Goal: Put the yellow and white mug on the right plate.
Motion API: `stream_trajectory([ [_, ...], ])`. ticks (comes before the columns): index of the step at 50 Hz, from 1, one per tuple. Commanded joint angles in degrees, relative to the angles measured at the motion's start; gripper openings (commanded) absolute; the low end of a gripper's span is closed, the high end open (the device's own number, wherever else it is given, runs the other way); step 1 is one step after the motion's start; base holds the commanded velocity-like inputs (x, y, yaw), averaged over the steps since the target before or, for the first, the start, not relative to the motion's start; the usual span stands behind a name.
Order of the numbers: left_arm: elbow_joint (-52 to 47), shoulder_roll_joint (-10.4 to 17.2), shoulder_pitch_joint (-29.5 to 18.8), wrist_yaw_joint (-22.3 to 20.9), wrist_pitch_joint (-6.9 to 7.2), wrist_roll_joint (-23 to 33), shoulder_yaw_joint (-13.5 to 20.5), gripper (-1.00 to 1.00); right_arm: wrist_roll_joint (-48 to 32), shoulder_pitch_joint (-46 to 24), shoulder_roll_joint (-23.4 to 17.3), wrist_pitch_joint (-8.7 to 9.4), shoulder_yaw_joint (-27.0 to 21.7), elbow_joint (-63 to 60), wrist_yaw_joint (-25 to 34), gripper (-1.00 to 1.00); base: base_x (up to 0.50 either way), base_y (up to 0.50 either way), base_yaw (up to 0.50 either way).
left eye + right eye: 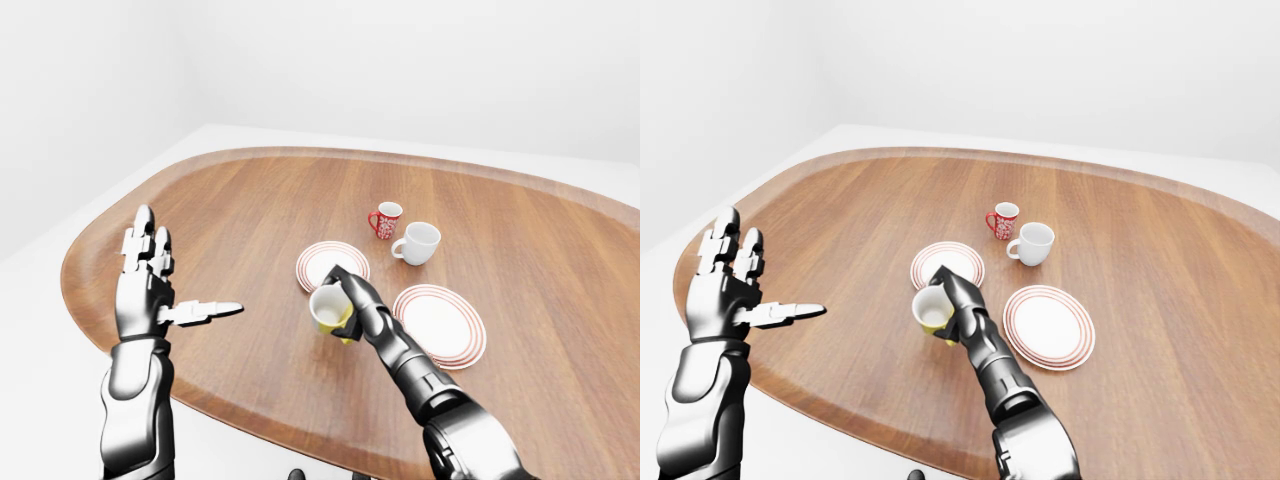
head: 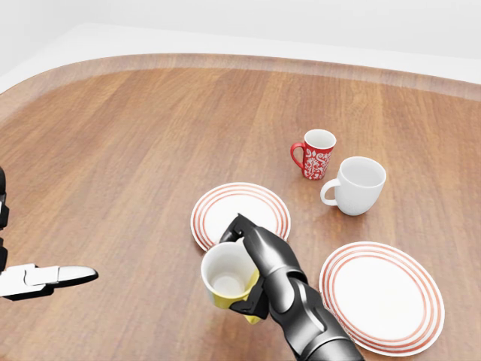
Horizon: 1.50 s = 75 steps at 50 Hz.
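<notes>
A wooden table (image 2: 135,135) with a rounded edge fills most of the head view, pale floor showing beyond its top rim. On it lie two white plates with red rings. The right plate (image 2: 382,296) sits toward the lower right of the head view, bare. The left plate (image 2: 240,218) lies near the middle, its lower edge partly covered by the mug and the right hand.

The right arm (image 1: 1005,390) rises from the bottom of the eye views, dark and jointed, reaching up toward the middle of the table. The left arm (image 1: 135,390) stands at the left edge of the eye views, off the table's side.

Above the right plate in the head view stands a white mug (image 2: 359,185), upright, handle to its left. Just beside it, to the upper left, stands a smaller red mug (image 2: 316,154) with a white pattern, handle also to the left; the two are close, and whether they touch I cannot tell.

The yellow mug (image 2: 228,277), white inside, is in the right hand (image 2: 259,271), whose fingers (image 2: 242,229) wrap round its far side and under it. It tilts with its mouth toward the camera, just in front of the left plate, seemingly lifted off the wood.

The left hand (image 1: 150,285) is spread wide, fingers up, one finger pointing sideways, holding nothing.
</notes>
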Motion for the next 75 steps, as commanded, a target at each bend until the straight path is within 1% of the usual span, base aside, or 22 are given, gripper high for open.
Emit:
stream_trajectory([
  [1,0.0,0.1,-0.1,0.1,0.0,0.0,0.1,1.0,-0.5,-1.8,-3.5,0.43,-2.2,-2.2,1.0,-1.0,0.0,0.0,0.0],
  [4,0.2,0.0,-0.1,0.1,0.0,0.1,0.0,1.0,0.2,-2.6,-4.7,0.27,-2.8,-1.6,1.0,-1.0,0.0,0.0,0.0],
  [9,-0.1,0.0,0.0,0.0,0.0,0.1,0.0,1.0,1.3,-4.4,-6.4,-0.57,-3.6,1.0,0.5,-1.0,0.0,0.0,0.0],
  [16,0.0,0.0,0.1,0.1,0.0,0.2,0.0,1.0,2.4,-6.4,-8.5,-0.57,-4.6,5.1,-0.5,-1.0,0.0,0.0,0.0],
  [39,1.2,0.0,-0.2,0.2,0.0,0.5,-0.3,1.0,5.2,-10.0,-14.4,-0.57,-6.9,10.3,-0.7,-1.0,0.0,0.0,0.0],
  [75,1.5,0.0,-0.2,0.3,0.0,0.8,-0.6,1.0,9.6,-11.6,-21.5,-0.57,-10.2,15.6,-0.8,-1.0,0.0,0.0,0.0],
])
